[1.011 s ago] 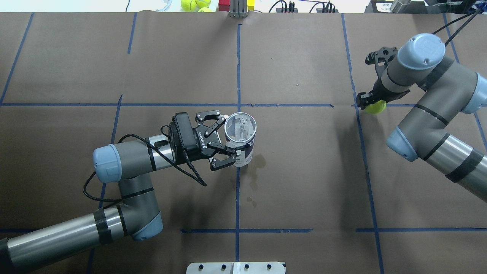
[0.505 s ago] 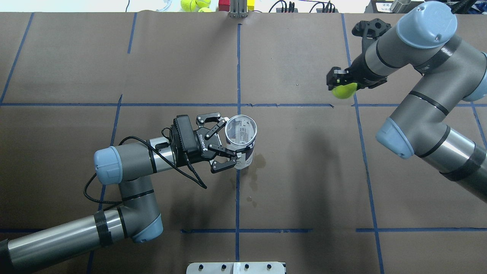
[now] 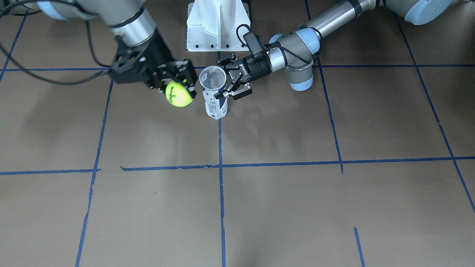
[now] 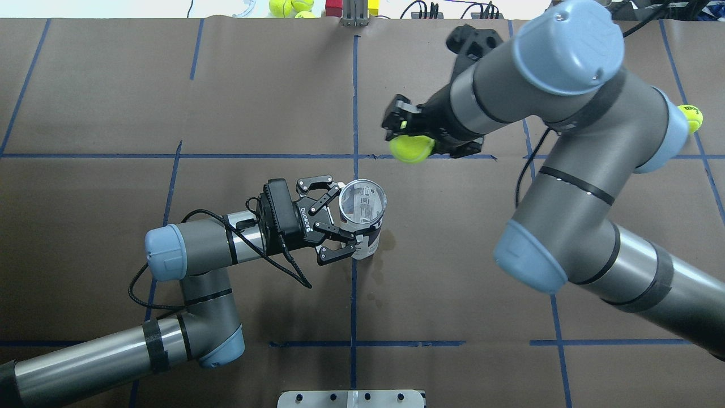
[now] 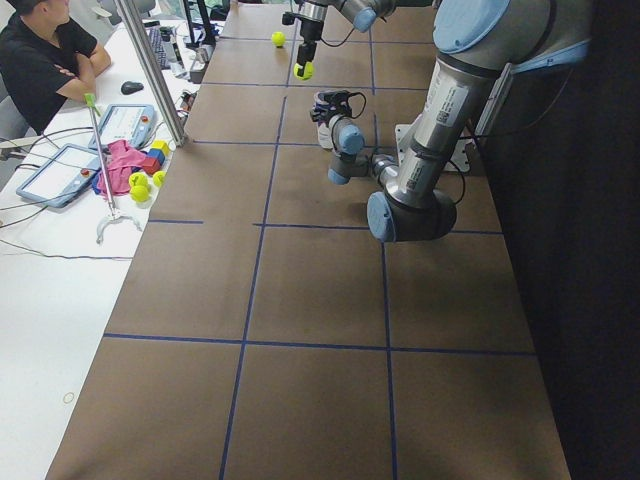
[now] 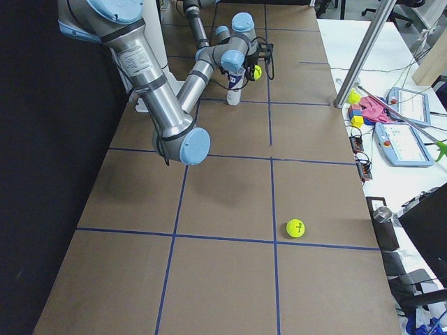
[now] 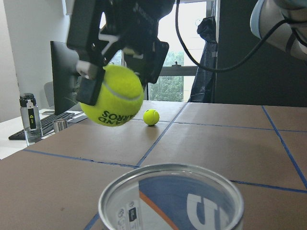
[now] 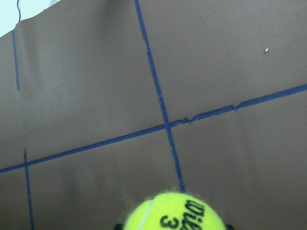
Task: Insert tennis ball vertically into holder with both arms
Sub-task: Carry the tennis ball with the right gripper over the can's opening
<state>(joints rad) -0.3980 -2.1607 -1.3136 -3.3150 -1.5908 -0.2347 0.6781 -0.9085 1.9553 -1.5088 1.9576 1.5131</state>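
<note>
Here, the right gripper (image 4: 406,134) pinches the ball (image 4: 412,149) in the air, at about 1 o'clock from the holder (image 4: 368,242) in the overhead view, near it but apart. The holder stands upright on the table (image 4: 453,283), mouth upward, with the left gripper (image 4: 345,217) clasped around its wall from 9 o'clock. A spare ball (image 4: 692,117) lies far off at 3 o'clock.
</note>
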